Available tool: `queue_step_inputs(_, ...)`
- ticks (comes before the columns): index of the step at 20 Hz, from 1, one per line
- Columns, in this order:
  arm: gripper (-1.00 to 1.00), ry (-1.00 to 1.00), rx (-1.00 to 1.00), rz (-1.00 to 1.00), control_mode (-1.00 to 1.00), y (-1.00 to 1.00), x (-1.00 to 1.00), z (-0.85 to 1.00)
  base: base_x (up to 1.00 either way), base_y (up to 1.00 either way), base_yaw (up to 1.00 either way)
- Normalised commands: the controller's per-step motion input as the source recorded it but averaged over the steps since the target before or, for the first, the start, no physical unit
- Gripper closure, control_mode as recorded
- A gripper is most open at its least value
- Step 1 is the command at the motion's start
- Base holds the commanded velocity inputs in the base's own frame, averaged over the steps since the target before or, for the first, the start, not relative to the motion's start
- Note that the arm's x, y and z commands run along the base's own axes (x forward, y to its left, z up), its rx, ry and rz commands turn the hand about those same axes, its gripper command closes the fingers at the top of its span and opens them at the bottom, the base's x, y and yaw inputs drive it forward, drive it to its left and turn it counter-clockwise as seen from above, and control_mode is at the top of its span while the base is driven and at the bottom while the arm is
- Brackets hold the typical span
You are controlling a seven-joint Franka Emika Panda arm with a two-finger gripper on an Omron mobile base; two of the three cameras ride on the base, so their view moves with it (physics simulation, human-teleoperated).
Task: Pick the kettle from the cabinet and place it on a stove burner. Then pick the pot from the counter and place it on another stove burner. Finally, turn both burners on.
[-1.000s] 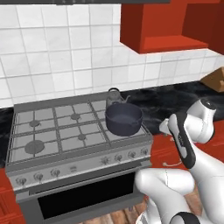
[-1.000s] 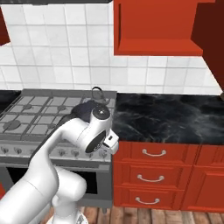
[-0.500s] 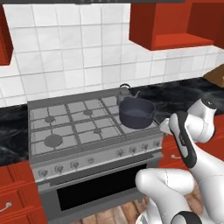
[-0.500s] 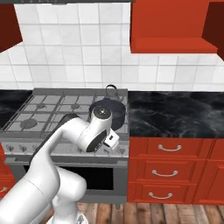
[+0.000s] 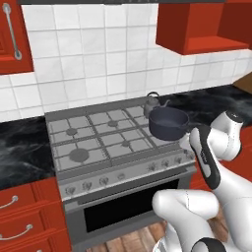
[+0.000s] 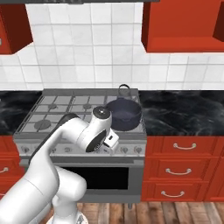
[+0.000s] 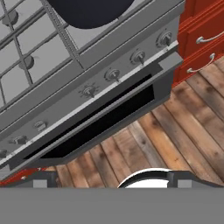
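Stove: we see pot on near-right burner, kettle just behind it on far-right burner | Claw: jaws spread wide, holding nothing, near side of stove front, pot beyond it, well apart | Pot interior: appears empty | Knobs: row along front panel

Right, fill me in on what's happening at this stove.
The pot and the kettle already sit on the stove, the pot on the front right burner and the kettle just behind it. The robot arm holds nothing; its pincer is open, and the hand view looks down on the row of burner knobs along the stove's front. Turning on the two burners is what remains.
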Motion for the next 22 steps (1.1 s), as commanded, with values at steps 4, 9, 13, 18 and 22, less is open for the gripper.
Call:
queue_step_inputs(4,-1.00,0.00,0.00,0.00,1.00,0.00,0.00,0.00,0.15,0.46,-0.11)
queue_step_inputs(9,-1.00,0.00,0.00,0.00,1.00,0.00,0.00,0.00,0.29,0.41,-0.10)
queue_step_inputs(13,-1.00,0.00,0.00,0.00,1.00,0.00,0.00,0.00,0.42,0.18,-0.05)
queue_step_inputs(18,-1.00,0.00,0.00,0.00,1.00,0.00,0.00,0.00,0.31,0.02,0.00)
queue_step_inputs(22,-1.00,0.00,0.00,0.00,1.00,0.00,0.00,0.00,0.13,-0.01,0.00)
